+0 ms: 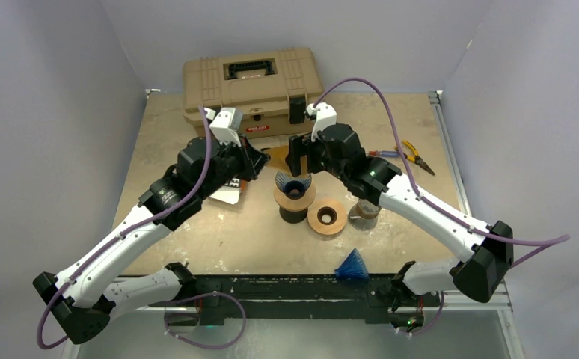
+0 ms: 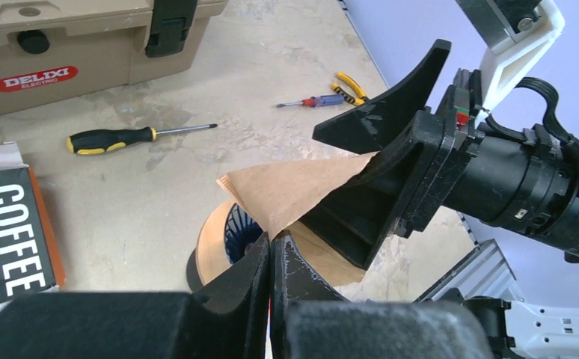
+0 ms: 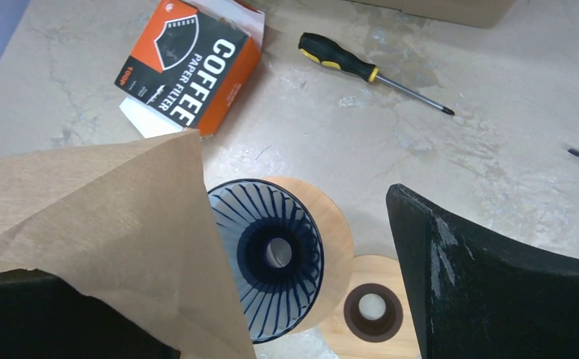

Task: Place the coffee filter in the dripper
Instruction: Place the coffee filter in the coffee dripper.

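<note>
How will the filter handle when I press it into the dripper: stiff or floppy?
Probably floppy and very light: the filter looks like thin paper, pinched at one edge by the left gripper. It may crumple or tear if pushed hard. Its folded, tapering shape likely suits the ribbed dripper, though it could spring back out.

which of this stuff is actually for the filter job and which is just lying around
For the job: coffee filter, pinched in the left gripper; blue dripper on its wooden stand.
Lying about: filter box, toolbox, black-handled screwdriver, red screwdriver, pliers, spare wooden ring.
</note>
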`<act>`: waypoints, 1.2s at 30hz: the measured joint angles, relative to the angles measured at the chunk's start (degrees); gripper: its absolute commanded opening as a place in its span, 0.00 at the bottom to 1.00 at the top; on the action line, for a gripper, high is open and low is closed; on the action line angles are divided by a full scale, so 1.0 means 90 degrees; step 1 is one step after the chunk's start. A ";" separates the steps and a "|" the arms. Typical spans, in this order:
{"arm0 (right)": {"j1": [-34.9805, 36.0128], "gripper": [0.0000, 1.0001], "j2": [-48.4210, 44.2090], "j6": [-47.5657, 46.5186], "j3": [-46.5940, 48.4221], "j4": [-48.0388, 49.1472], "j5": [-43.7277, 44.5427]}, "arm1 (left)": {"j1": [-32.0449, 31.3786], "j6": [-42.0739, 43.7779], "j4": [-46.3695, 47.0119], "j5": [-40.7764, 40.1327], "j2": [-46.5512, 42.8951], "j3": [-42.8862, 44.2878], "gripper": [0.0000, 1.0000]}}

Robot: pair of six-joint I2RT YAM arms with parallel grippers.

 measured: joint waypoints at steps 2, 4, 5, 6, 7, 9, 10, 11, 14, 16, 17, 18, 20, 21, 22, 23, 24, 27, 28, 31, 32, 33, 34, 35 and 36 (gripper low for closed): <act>0.0005 0.91 0.0000 -0.0002 0.0000 -0.0058 0.0117 | 0.0000 0.0002 -0.0061 -0.0073 0.0000 0.0000 0.00; 0.0007 0.91 0.0000 -0.0002 0.0000 -0.0126 0.0187 | 0.0000 0.0002 -0.0153 -0.0131 0.0000 0.0000 0.00; 0.0007 0.92 -0.0002 -0.0002 0.0000 -0.0155 0.0209 | 0.0000 0.0002 -0.0180 -0.0146 0.0000 0.0000 0.00; 0.0012 0.92 -0.0002 0.0000 0.0000 -0.0189 0.0211 | 0.0000 0.0005 -0.0202 -0.0160 0.0002 0.0000 0.00; 0.0012 0.93 -0.0002 0.0002 0.0000 -0.0211 0.0206 | 0.0000 0.0005 -0.0211 -0.0168 0.0002 0.0000 0.00; 0.0012 0.93 -0.0007 0.0005 0.0000 -0.0223 0.0194 | 0.0000 0.0002 -0.0219 -0.0168 0.0002 0.0000 0.00; 0.0010 0.94 -0.0017 0.0007 0.0000 -0.0226 0.0170 | 0.0000 0.0002 -0.0219 -0.0165 0.0002 0.0000 0.00; 0.0010 0.94 -0.0029 0.0007 0.0000 -0.0228 0.0148 | 0.0000 0.0000 -0.0219 -0.0160 0.0002 0.0000 0.00; 0.0005 0.95 -0.0121 0.0039 0.0000 -0.0209 -0.0085 | 0.0000 -0.0007 -0.0197 -0.0075 0.0002 0.0000 0.00; 0.0002 0.97 -0.0231 0.0085 -0.0002 -0.0151 -0.0372 | 0.0000 -0.0027 -0.0180 0.0027 0.0005 0.0002 0.00; 0.0002 0.97 -0.0299 0.0119 -0.0007 -0.0117 -0.0461 | 0.0000 -0.0070 -0.0165 0.0073 0.0010 0.0002 0.00; 0.0002 0.98 -0.0391 0.0165 -0.0032 -0.0041 -0.0580 | 0.0000 -0.0121 -0.0153 0.0107 0.0017 0.0002 0.00; 0.0002 0.98 -0.0607 0.0248 -0.0085 0.0126 -0.0787 | 0.0000 -0.0194 -0.0151 0.0175 0.0034 0.0005 0.00; 0.0002 0.99 -0.0726 0.0289 -0.0119 0.0216 -0.0874 | 0.0000 -0.0262 -0.0148 0.0216 0.0041 0.0005 0.00; 0.0002 0.99 -0.0860 0.0325 -0.0158 0.0308 -0.0947 | 0.0000 -0.0308 -0.0148 0.0236 0.0049 0.0005 0.00; 0.0002 0.99 -0.0991 0.0350 -0.0197 0.0403 -0.1042 | 0.0000 -0.0357 -0.0148 0.0265 0.0058 0.0005 0.00; 0.0002 0.99 -0.1115 0.0374 -0.0238 0.0505 -0.1093 | 0.0000 -0.0413 -0.0148 0.0282 0.0066 0.0005 0.00; 0.0002 0.99 -0.1457 0.0440 -0.0306 0.0697 -0.1188 | 0.0000 -0.0559 -0.0146 0.0342 0.0095 0.0005 0.00; 0.0002 0.99 -0.1547 0.0454 -0.0316 0.0733 -0.1185 | 0.0000 -0.0593 -0.0143 0.0362 0.0100 0.0005 0.00; 0.0002 0.99 -0.1673 0.0466 -0.0325 0.0835 -0.1178 | 0.0000 -0.0736 -0.0107 0.0413 0.0124 0.0005 0.00; 0.0002 0.99 -0.1673 0.0466 -0.0323 0.0848 -0.1171 | 0.0000 -0.0809 -0.0078 0.0423 0.0134 0.0005 0.00; 0.0002 0.99 -0.1654 0.0466 -0.0323 0.0845 -0.1141 | 0.0000 -0.0860 -0.0044 0.0435 0.0143 0.0005 0.00; 0.0002 0.99 -0.1613 0.0461 -0.0323 0.0828 -0.1083 | 0.0000 -0.0935 -0.0012 0.0442 0.0155 0.0005 0.00; 0.0005 0.99 -0.1559 0.0454 -0.0321 0.0801 -0.1003 | 0.0000 -0.1008 0.0000 0.0444 0.0175 0.0012 0.00; 0.0005 0.99 -0.1489 0.0447 -0.0321 0.0780 -0.0947 | 0.0000 -0.1095 -0.0002 0.0454 0.0204 0.0024 0.00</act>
